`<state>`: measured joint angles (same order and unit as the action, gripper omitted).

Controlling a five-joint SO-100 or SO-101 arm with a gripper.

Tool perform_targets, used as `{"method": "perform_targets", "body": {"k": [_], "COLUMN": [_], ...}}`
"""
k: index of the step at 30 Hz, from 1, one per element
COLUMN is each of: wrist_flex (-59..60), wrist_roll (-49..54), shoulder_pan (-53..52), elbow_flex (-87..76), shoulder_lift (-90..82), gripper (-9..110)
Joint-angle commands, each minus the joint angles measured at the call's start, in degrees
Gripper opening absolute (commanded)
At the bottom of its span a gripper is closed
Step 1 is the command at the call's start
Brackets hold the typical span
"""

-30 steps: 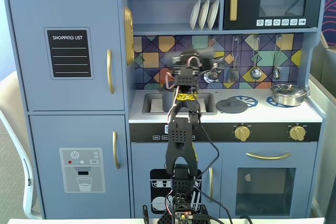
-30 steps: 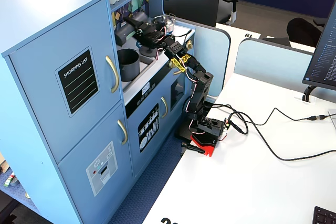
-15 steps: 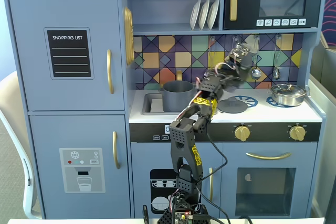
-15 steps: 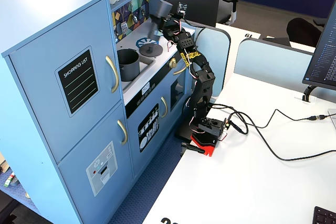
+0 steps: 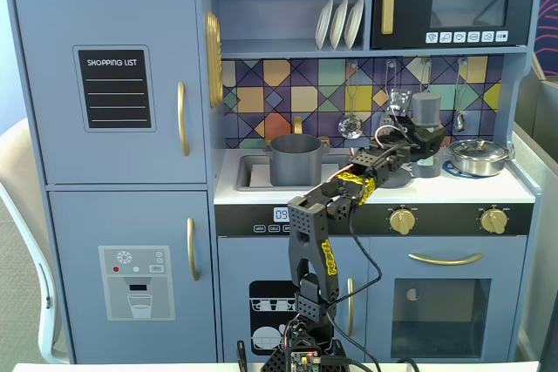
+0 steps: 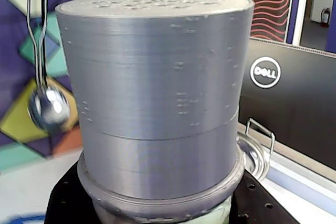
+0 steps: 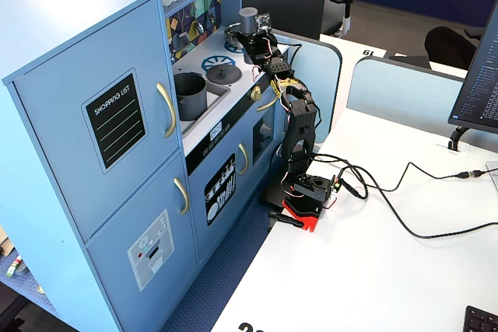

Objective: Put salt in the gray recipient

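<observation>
Gray salt shaker [image 6: 152, 103] fills the wrist view, upright, pinched in the gripper [image 5: 417, 152] over the toy kitchen's bench [image 5: 488, 186], just beside the steel pan [image 5: 478, 156]. Farther left, the gray pot [image 5: 296, 159] sits in the sink, well apart. Releasing carelessly could tip the tall shaker. Half a second ago it hung tilted nearer the pot.

In the wrist view the salt [image 6: 157, 103] fills the frame, its lower body cut off by the bottom edge, and we can see the gripper fingers on both sides of it. The steel pan [image 6: 254, 153] peeks out only partly at the right. In the fixed side view the gripper [image 5: 425, 147] is too small for us to judge its hold.
</observation>
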<state>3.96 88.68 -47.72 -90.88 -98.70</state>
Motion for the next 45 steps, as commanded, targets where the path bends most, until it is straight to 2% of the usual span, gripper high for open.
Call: {"method": "perform_targets", "body": {"k": [1,21,28,31,34,36,41,45], "wrist_flex": [-2.46,-3.87,-5.27,-5.36,-5.1,-4.92,-3.69,-0.35], "wrist_roll": [2.72,-3.87,-6.24,-8.26,-7.91,-7.12,-6.68,-6.33], "shoulder_pan": [-1.32,-2.81,-3.87,-4.57,-5.27,-5.45,-5.36,-5.1], "elbow_flex": [2.99,6.68,1.85,0.26,-1.05,-2.11,-4.31,-6.06], "shoulder_lift": [1.76,8.26,5.54,3.96,2.64,1.58,-1.49,-6.33], "gripper": [0,0,1,14,31,38,50,51]}}
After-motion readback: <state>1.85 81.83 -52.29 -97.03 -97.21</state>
